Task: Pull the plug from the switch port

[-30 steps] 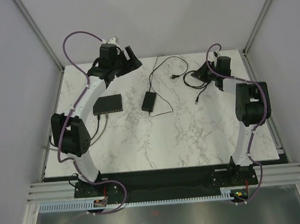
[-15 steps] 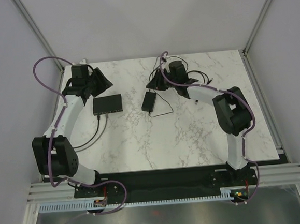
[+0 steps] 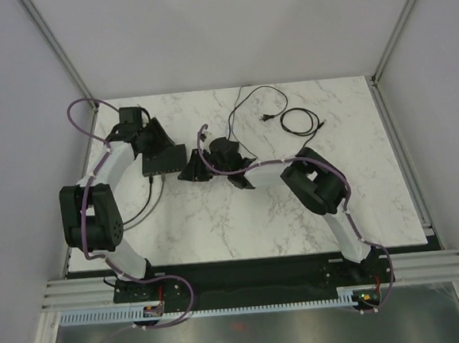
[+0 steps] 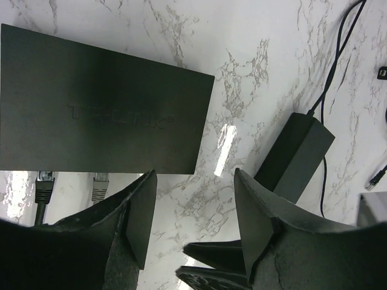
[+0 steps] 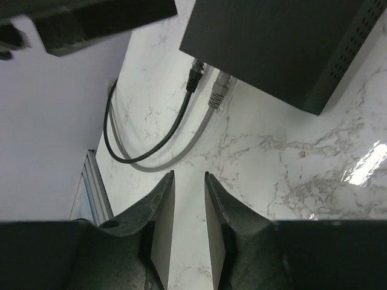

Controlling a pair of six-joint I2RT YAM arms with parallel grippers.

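Note:
The switch (image 3: 156,164) is a flat black box at the back left of the marble table. It also shows in the left wrist view (image 4: 103,115) and the right wrist view (image 5: 278,42). Two plugs sit in its near edge, one black (image 5: 193,77) and one grey (image 5: 219,92); both also show in the left wrist view, black (image 4: 44,184) and grey (image 4: 100,184). My left gripper (image 3: 168,153) hovers over the switch's right end, open and empty (image 4: 193,181). My right gripper (image 3: 188,175) is low beside the switch's near right corner, slightly open and empty (image 5: 189,178).
A small black power adapter (image 4: 294,158) lies right of the switch, mostly under my right arm in the top view. Its thin cord (image 3: 248,98) and a coiled cable (image 3: 301,120) lie at the back. The two cables (image 3: 154,197) trail toward the left table edge.
My right arm has swung left across the table, from the back right to the switch's near right corner. My left gripper has moved onto the switch's right end.

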